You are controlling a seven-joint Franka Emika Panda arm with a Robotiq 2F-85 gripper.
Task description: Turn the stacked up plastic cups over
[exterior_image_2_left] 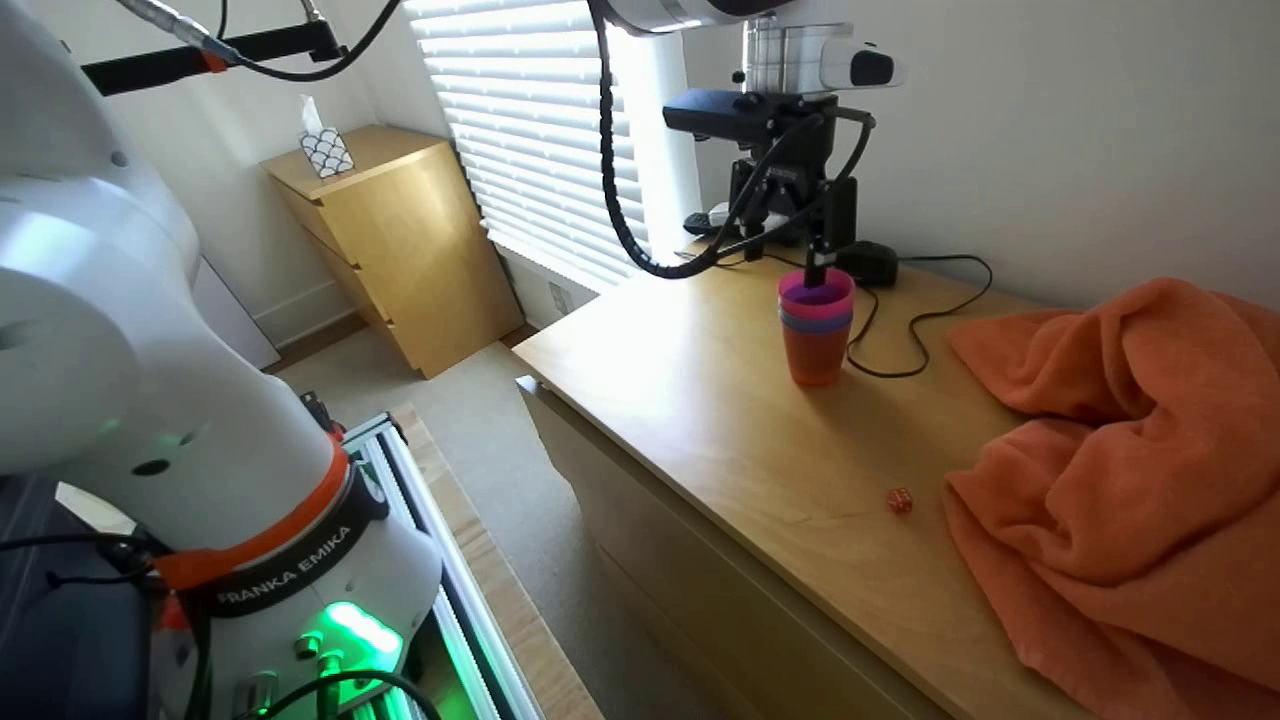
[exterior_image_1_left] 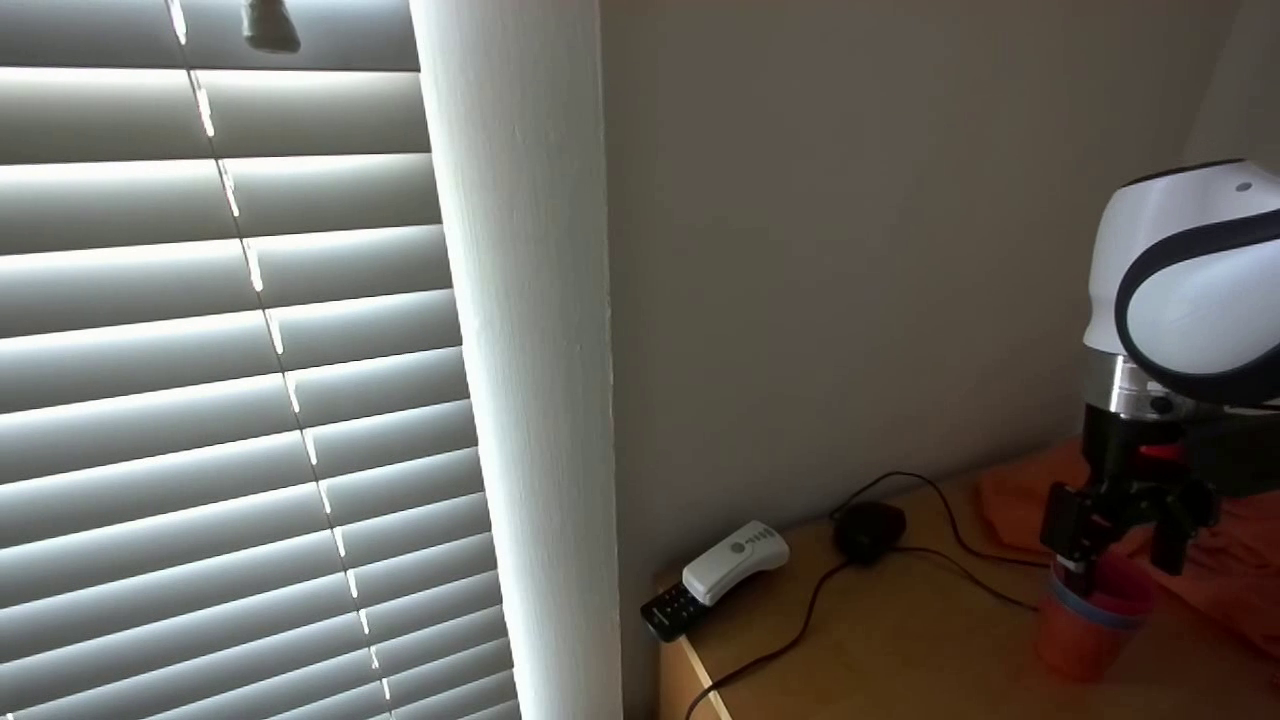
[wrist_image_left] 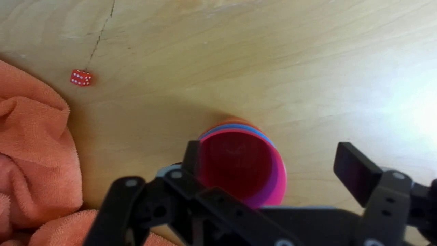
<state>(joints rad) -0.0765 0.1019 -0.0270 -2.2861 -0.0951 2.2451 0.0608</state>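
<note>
A nested stack of pink, blue and orange plastic cups [exterior_image_2_left: 817,352] stood upright, mouths up, on the pale wood-grained table [exterior_image_2_left: 650,380], so the turning over looked yet to be done. Over it hung the black 2-fingered tool [wrist_image_left: 269,157], spread wide and pinching nothing. Its fingers [wrist_image_left: 191,157] sat unevenly: 1 overlapped the pink rim, the other stood well apart on the opposite side. Whether that nearer tip touched the rim, dipped inside or merely hovered, I could not tell.

To my mind that offset was the danger. Lowered there, the tip might have struck the lip and toppled the stack; drawn together there, it might have shoved the cups sideways. A grip on the pink wall alone could have let the outer cups slide off mid-flip. The thin black cable [exterior_image_2_left: 893,376], lying near the base, might also have snagged.
</note>
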